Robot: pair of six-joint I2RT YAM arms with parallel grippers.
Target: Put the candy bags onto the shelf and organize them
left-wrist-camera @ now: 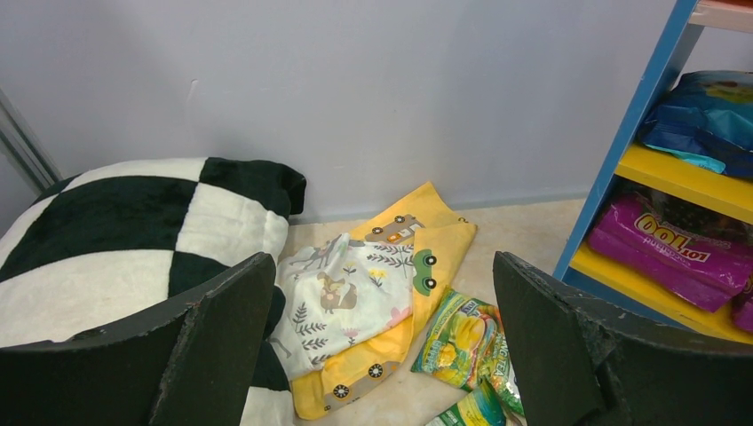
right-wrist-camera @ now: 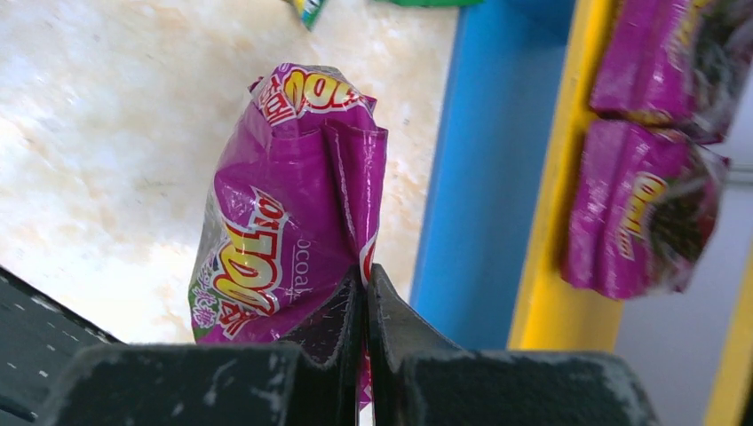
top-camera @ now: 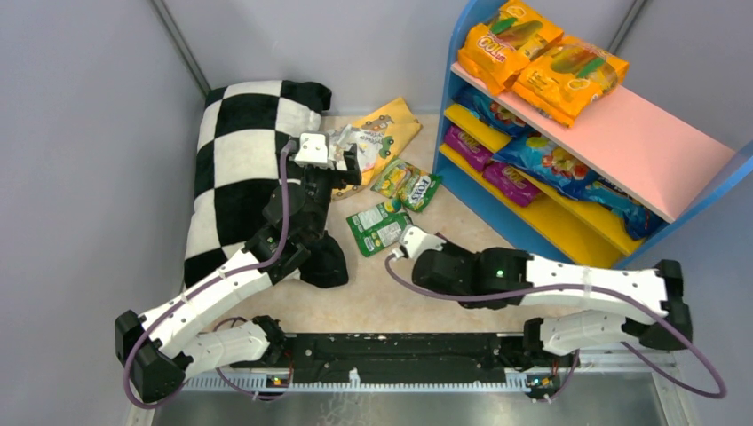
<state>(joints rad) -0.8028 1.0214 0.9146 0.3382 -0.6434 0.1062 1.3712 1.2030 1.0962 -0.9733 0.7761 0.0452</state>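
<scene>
Okay, the right gripper (right-wrist-camera: 365, 277) is pinched tight on the edge of a purple candy bag (right-wrist-camera: 284, 222). This shows only in the right wrist view. From above, the fingers and that bag are hidden under the wrist, and the arm's end sits just beside a green bag (top-camera: 377, 229) lying on the beige tabletop (top-camera: 373, 306). The right wrist view also puts the held bag, crumpled, next to the blue frame of the shelf (right-wrist-camera: 471, 177), with two more purple bags (right-wrist-camera: 657, 222) on a yellow board past it. Whether the held bag touches the tabletop, I cannot tell. The left gripper (left-wrist-camera: 382, 266) has its jaws wide apart with nothing between them. Its wrist view looks over a yellow printed cloth (left-wrist-camera: 391, 293), the checkered pillow (left-wrist-camera: 107, 231) on the left and a pair of green bags (left-wrist-camera: 462, 342) near the right finger. From above, that gripper sits at the pillow's edge over the cloth. Only the top view shows the full shelf: two orange bags (top-camera: 533, 58) on the pink top board (top-camera: 639, 151), blue bags (top-camera: 546, 160) on the middle yellow board, and purple ones on the bottom board.
</scene>
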